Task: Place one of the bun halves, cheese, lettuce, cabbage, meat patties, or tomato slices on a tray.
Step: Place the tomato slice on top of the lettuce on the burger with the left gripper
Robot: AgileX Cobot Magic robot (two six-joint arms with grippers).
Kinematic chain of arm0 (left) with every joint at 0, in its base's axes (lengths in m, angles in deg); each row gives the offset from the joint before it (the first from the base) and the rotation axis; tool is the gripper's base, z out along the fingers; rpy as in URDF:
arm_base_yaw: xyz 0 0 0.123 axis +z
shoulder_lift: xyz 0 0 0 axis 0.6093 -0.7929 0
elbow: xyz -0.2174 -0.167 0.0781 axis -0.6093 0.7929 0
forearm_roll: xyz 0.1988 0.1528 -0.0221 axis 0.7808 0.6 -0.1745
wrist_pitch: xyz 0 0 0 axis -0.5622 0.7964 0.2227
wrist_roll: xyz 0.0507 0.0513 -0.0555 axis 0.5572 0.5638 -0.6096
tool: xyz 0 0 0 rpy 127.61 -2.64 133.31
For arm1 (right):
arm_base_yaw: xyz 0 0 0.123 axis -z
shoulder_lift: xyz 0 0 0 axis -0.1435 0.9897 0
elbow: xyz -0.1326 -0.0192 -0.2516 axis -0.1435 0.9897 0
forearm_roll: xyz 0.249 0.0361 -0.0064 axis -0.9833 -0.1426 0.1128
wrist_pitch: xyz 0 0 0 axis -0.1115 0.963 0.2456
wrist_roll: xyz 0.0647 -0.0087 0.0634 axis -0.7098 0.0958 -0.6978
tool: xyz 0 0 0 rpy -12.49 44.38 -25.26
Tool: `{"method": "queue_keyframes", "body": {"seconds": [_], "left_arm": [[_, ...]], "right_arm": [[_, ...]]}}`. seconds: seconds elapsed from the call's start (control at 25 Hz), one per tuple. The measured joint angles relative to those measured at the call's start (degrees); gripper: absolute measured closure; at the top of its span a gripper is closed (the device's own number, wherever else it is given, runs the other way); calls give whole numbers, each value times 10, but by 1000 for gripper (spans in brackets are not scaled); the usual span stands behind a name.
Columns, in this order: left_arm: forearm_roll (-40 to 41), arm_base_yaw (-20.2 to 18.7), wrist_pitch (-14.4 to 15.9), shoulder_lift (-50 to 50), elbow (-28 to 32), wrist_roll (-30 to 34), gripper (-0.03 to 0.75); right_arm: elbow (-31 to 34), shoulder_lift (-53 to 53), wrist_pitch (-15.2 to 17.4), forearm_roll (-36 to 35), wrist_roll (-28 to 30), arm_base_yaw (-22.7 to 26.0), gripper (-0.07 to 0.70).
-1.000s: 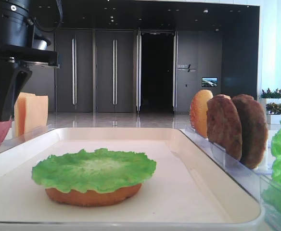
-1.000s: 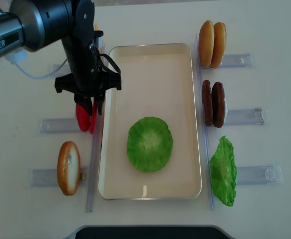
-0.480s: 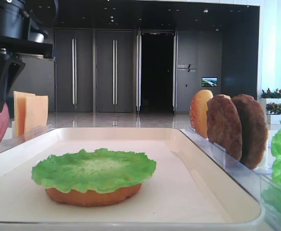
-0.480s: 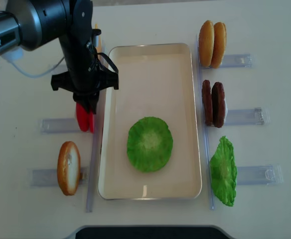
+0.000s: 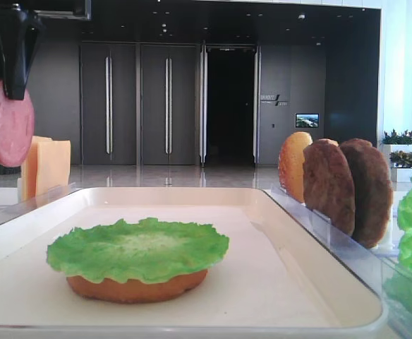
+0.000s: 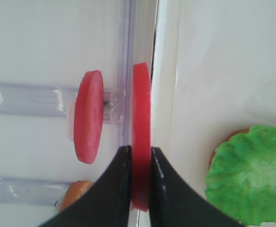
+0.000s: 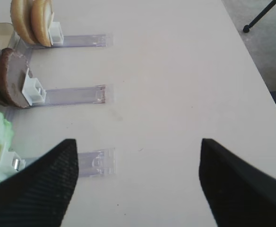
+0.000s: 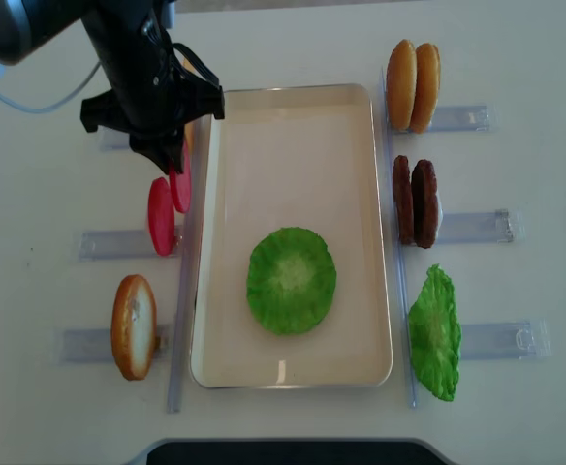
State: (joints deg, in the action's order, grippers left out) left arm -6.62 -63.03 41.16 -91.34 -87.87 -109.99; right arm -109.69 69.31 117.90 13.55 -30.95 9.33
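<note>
My left gripper [image 6: 139,163] is shut on a red tomato slice [image 6: 141,118], held on edge between both fingers [image 6: 118,189]. In the top view that gripper [image 8: 176,167] hangs over the tray's left rim with the held slice [image 8: 180,188]. A second tomato slice [image 8: 160,216] stands in its clear rack beside it. The cream tray [image 8: 293,93] holds a flat bun half topped with lettuce [image 8: 291,281]. The low front view shows the held slice [image 5: 7,124] well above the tray [image 5: 276,282]. My right gripper [image 7: 137,144] is open over bare table.
Right of the tray stand two bun halves [image 8: 413,85], two meat patties [image 8: 415,201] and a lettuce leaf [image 8: 434,332] in clear racks. Another bun half [image 8: 133,326] stands at the front left. Cheese slices [image 5: 45,166] stand at the back left.
The left gripper closed on one tomato slice, then lifted it out of its rack and carried it up and toward the back. The other slice stayed in the rack.
</note>
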Motion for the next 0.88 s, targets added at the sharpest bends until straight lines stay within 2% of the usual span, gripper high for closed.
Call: {"method": "queue_keyframes", "body": {"seconds": [0.52,0.88], "left_arm": [[-17,-9,2,53,6,-3,655],[-36,-11,3,148,113,-18,655]], "right_arm": [[0,0,0,0,0,0,97],[0,0,0,0,0,0,97]]}}
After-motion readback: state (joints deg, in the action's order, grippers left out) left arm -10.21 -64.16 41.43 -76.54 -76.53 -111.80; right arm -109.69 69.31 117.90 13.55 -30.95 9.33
